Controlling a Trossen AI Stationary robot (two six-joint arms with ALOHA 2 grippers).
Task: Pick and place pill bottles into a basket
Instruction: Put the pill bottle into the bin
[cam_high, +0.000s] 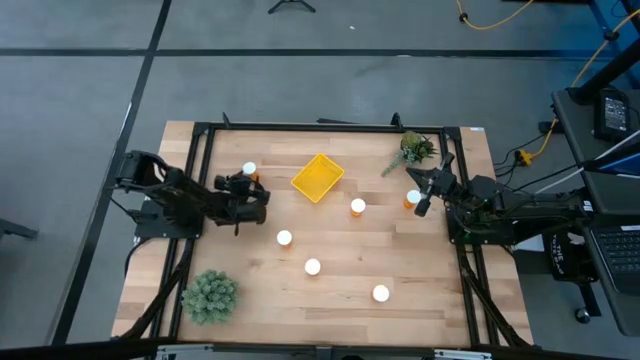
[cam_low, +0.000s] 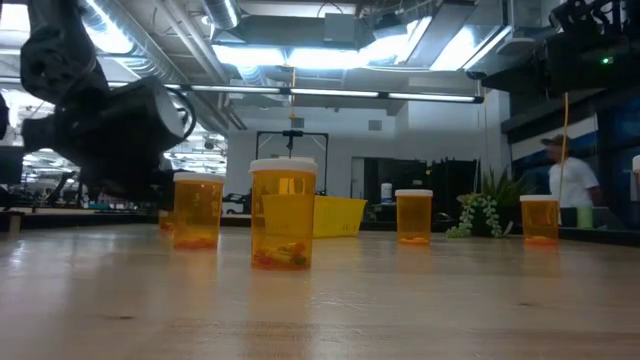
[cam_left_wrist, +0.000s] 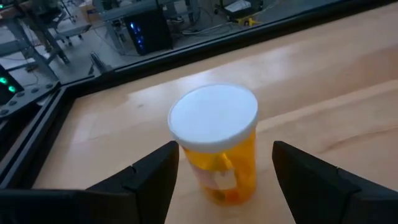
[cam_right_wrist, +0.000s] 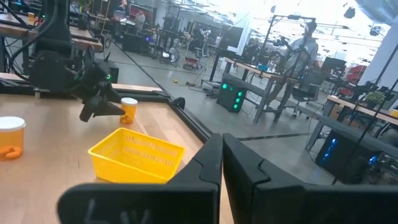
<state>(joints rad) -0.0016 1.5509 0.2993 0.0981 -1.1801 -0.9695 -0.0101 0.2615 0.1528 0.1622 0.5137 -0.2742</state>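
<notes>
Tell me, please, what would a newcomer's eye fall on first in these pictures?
Probably the bright yellow basket, empty near the table's far edge, with white-capped pill bottles scattered around it. Next, the left tool, open around one bottle at the basket's left.

Four pill bottles (cam_low: 283, 214) stand before the basket (cam_low: 338, 216).

Free room, high view: bare table (cam_high: 440, 270) at lower right; my path from the upper-left bottle (cam_high: 249, 171) to the basket (cam_high: 318, 177) is clear. Obstacles: four scattered bottles (cam_high: 313, 267) at centre.
</notes>
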